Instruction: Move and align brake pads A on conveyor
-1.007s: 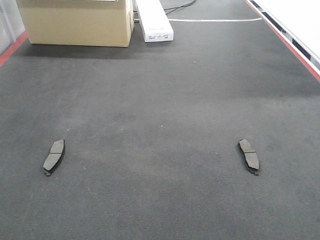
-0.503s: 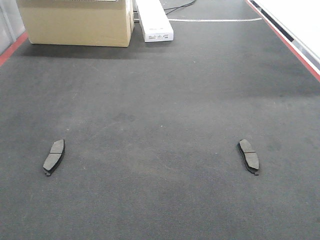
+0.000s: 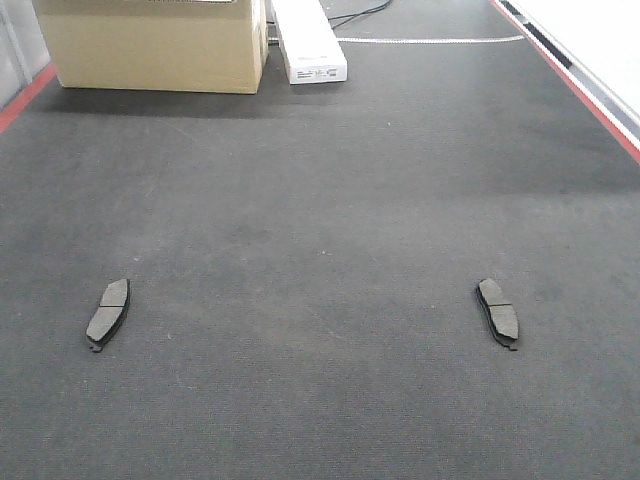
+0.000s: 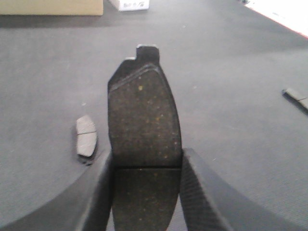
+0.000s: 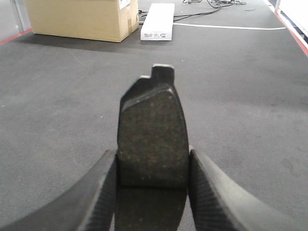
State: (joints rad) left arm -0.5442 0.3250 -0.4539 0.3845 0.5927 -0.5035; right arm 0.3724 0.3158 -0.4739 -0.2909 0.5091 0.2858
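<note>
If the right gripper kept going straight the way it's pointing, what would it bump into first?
Probably just the belt. The right gripper is shut on a pad and points down the bare belt. The white box lies far ahead, about in line, but depth is hard to judge.

Even overhead light, glare top right, wrist cams soft.

Four brake pads: two lying on the conveyor [image 3: 320, 200], the left pad [image 3: 107, 313] and the right pad [image 3: 498, 312], and two held pads [image 4: 143, 144] [image 5: 152, 144]. Beyond them, one cardboard box [image 3: 150, 45] and one white box [image 3: 308, 42].
</note>
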